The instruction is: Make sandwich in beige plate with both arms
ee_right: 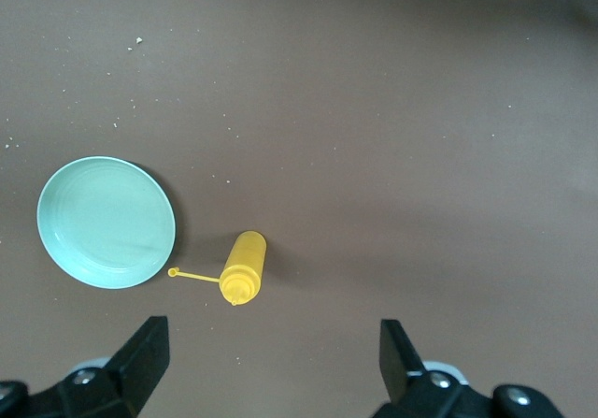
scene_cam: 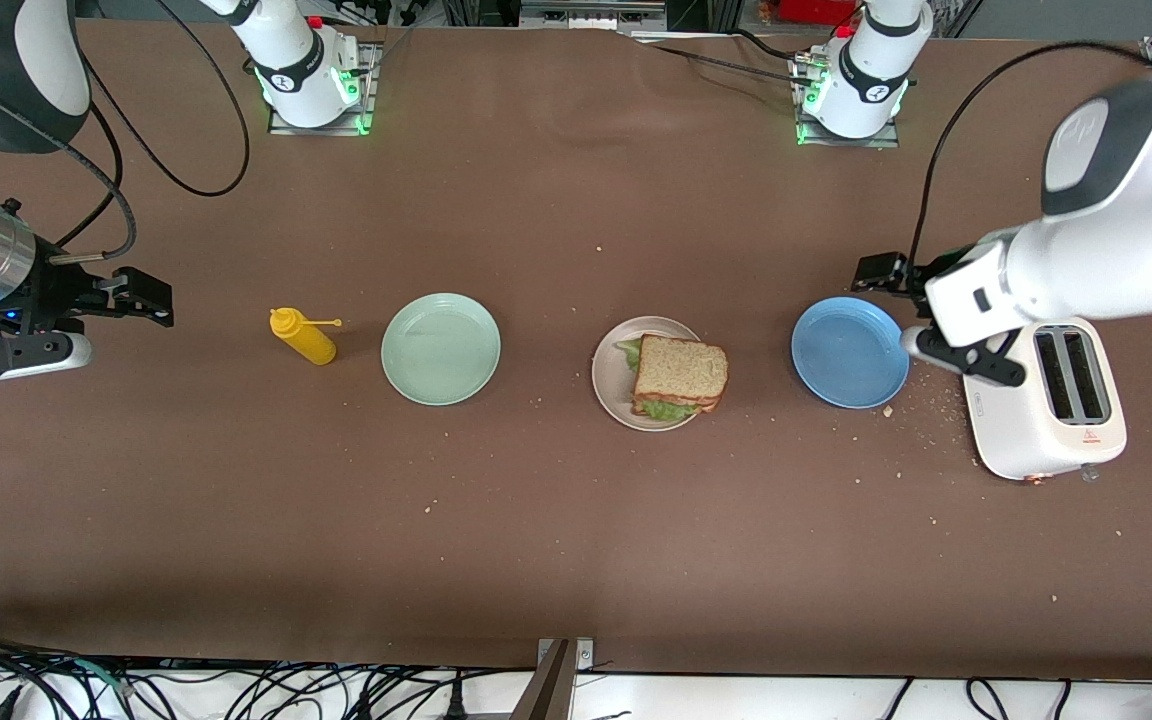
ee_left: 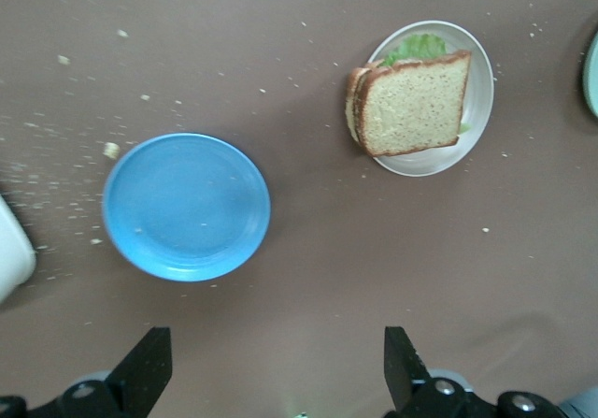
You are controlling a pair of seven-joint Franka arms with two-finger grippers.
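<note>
The sandwich (scene_cam: 681, 375) lies on the beige plate (scene_cam: 610, 378) in the middle of the table: a brown speckled slice on top, green lettuce (scene_cam: 630, 350) poking out at its edges. The left wrist view shows the sandwich (ee_left: 411, 105) on the beige plate (ee_left: 477, 109) too. My left gripper (scene_cam: 928, 316) hangs open and empty over the table between the blue plate and the toaster, and the left gripper (ee_left: 276, 371) has only bare table between its fingers. My right gripper (scene_cam: 126, 300) is open and empty at the right arm's end, and the right gripper (ee_right: 273, 362) is apart from the yellow bottle.
A mint-green plate (scene_cam: 441, 348) and a yellow squeeze bottle (scene_cam: 303, 336) lie toward the right arm's end. A blue plate (scene_cam: 849, 352) and a white toaster (scene_cam: 1046, 400) stand toward the left arm's end. Crumbs are scattered around the toaster.
</note>
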